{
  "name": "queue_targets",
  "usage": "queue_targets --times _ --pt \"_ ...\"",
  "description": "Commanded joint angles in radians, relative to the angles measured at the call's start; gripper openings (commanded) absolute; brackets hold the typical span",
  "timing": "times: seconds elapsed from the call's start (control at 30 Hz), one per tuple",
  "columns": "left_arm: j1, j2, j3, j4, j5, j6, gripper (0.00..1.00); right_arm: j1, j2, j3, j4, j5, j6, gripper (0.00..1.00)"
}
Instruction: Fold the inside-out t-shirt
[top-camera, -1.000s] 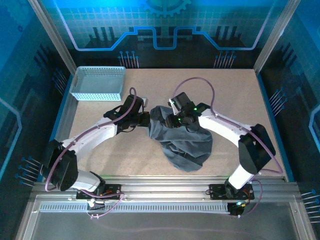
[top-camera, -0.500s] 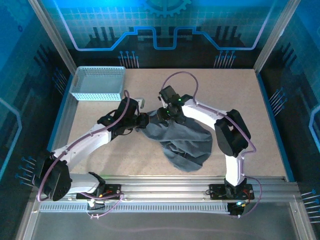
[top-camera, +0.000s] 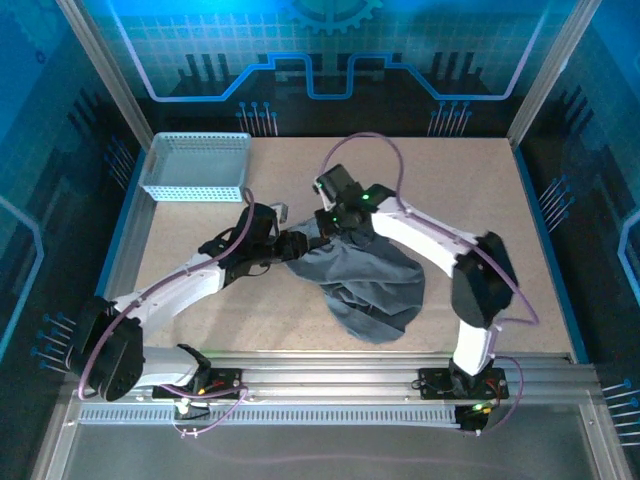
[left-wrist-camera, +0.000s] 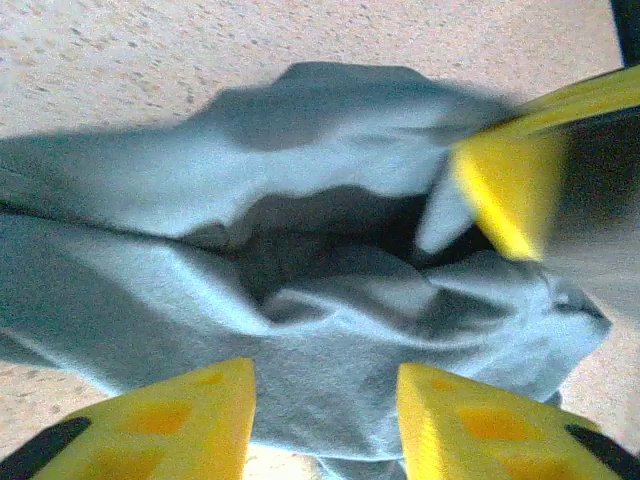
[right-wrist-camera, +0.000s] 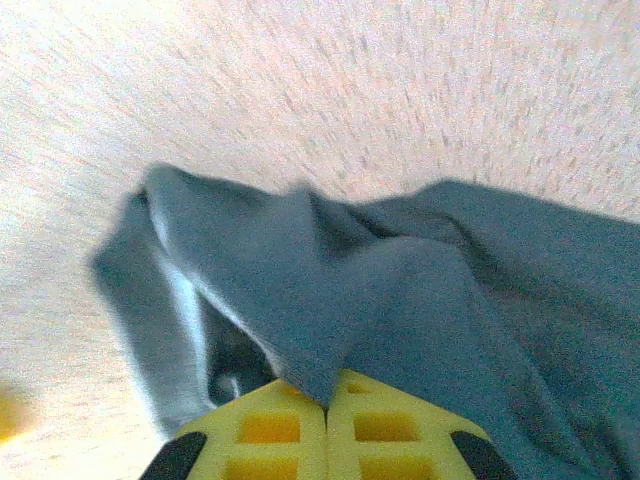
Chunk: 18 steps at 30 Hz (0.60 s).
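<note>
Cloth lies nearest in the top view: the inside-out t-shirt (top-camera: 372, 285) is heaped in a rumpled, plain dark grey mound at the middle of the counter (top-camera: 480, 200). Its rounded bulk is toward the arm bases at 6 o'clock, and a narrowed end reaches out toward 10 o'clock. Both hands meet at that narrowed end. The left hand (top-camera: 298, 244) sits at its 9 o'clock side, and the right hand (top-camera: 335, 226) is just beyond, at about 12 o'clock.

The wrist views give us what the top view hides. From the left wrist we find the left hand (left-wrist-camera: 325, 378) released, its yellow fingers (left-wrist-camera: 175, 420) apart. Folded grey cloth lies just past them, and a blurred yellow finger of the other hand shows at 2 o'clock. From the right wrist, the right hand (right-wrist-camera: 326, 390) is clenched on a fold of the t-shirt, and fabric spills toward 3 o'clock over bare counter.

Farthest off, at 10 o'clock, a light blue mesh basket (top-camera: 195, 165) stands well apart from the t-shirt.
</note>
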Motion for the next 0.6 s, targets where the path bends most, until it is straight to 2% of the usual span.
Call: queue_targets --times 0.0,0.2,0.33,0.43,0.57 --pt "-0.022 0.022 -0.034 0.175 0.087 -0.162 0.49 0.002 -0.158 -0.055 0.033 -0.083 0.088 0.0" --pt "-0.081 0.087 0.01 0.217 0.079 -0.176 0.55 0.004 -0.271 -0.172 0.135 -0.17 0.17 0.0" --pt "-0.086 0.127 0.002 0.272 0.088 -0.201 0.59 0.019 -0.306 -0.218 0.187 -0.216 0.193 0.0" --pt "-0.086 0.13 -0.014 0.326 0.093 -0.219 0.61 0.025 -0.337 -0.255 0.191 -0.187 0.201 0.0" --pt "-0.088 0.122 -0.016 0.303 0.03 -0.203 0.63 0.019 -0.398 -0.333 0.172 -0.085 0.19 0.0"
